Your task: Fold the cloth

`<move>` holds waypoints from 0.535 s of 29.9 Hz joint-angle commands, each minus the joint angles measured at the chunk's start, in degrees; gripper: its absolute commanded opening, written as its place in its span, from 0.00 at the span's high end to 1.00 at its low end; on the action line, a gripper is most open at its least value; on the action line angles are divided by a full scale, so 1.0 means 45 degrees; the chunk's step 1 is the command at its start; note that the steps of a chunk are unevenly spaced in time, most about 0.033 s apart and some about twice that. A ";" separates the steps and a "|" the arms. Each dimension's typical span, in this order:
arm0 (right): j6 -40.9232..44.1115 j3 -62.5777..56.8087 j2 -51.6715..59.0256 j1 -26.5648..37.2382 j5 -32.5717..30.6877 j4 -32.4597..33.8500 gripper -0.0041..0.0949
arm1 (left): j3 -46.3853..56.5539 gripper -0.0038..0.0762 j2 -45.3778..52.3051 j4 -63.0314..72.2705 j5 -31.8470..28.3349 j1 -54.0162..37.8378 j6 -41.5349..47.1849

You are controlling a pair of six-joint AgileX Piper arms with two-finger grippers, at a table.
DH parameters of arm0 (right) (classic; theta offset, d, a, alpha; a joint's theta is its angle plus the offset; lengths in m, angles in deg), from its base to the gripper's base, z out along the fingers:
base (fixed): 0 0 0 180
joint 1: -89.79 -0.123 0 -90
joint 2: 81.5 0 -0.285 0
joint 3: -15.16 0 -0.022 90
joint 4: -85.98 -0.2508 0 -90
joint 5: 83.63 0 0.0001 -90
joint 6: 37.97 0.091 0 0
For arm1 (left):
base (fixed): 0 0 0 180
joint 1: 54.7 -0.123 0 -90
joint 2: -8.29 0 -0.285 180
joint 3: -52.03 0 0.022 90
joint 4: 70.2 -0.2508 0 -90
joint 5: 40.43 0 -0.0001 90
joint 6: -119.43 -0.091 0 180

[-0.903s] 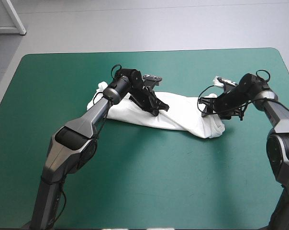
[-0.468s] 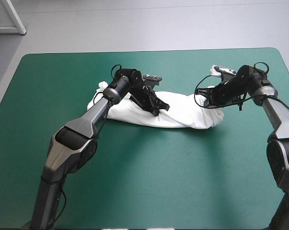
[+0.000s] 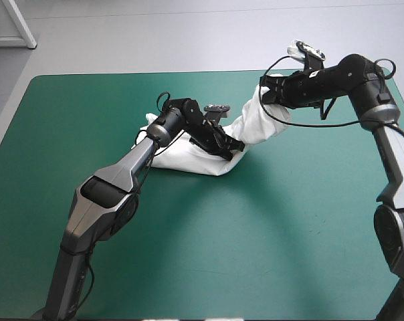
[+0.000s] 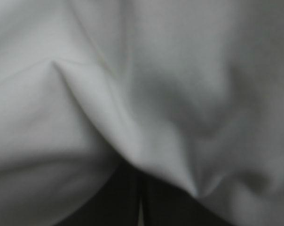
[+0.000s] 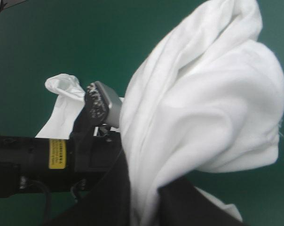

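White fabric short-sleeved T-shirt (image 3: 252,124) bunched on far half of teal-green cover (image 3: 289,234); black-finned right gripper (image 3: 263,93), clamped on its raised end, should carry it taut over black-finned left gripper (image 3: 234,148), likewise clamped on cloth.

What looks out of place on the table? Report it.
Nothing damaged. The T-shirt is bunched and twisted, not flat: the right claw holds one end raised above the teal-green table, while the left claw grips the rest low down.
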 commanded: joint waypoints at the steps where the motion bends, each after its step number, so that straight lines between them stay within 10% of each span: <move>1: -0.0082 0.1013 0.0777 -0.0324 0.1009 -0.0817 0.97 | 0.0045 0.96 0.0138 0.0157 0.0214 0.0209 -0.0020; 16: -0.0376 0.1171 0.0777 -0.0409 0.1047 -0.0255 0.97 | -0.2679 0.96 0.2220 0.0005 0.2057 -0.0869 -0.0175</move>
